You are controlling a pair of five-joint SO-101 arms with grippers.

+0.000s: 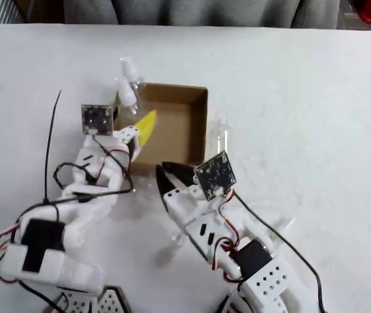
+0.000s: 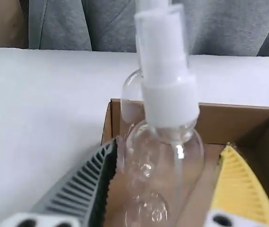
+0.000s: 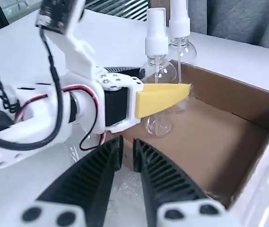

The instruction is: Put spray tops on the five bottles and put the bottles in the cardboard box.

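Upright in the open left pincer (image 2: 169,150), grey finger (image 2: 87,182) on one side and yellow finger (image 2: 236,182) on the other: a clear bottle (image 2: 160,194), white spray top (image 2: 165,71) already fitted. Placed at the left wall of the cardboard box (image 1: 172,91), lower part down inside the box's left side, yellow finger reaching over the box floor. Cannot tell whether the base touches that floor.

In the box's far left corner: a second bottle (image 3: 180,45), upright, also wearing a spray top, close beside the first one.

Open-topped box on the white tabletop (image 1: 302,72).

Just outside the box's near wall: the right pincer (image 3: 127,142), black fingers (image 3: 89,177) drawn in to a narrow slit, nothing between them, tips pointing toward the box.

Just beside the box's right wall, outside it: a third bottle (image 1: 223,135), clear, on the tabletop. Capped or not, cannot tell.
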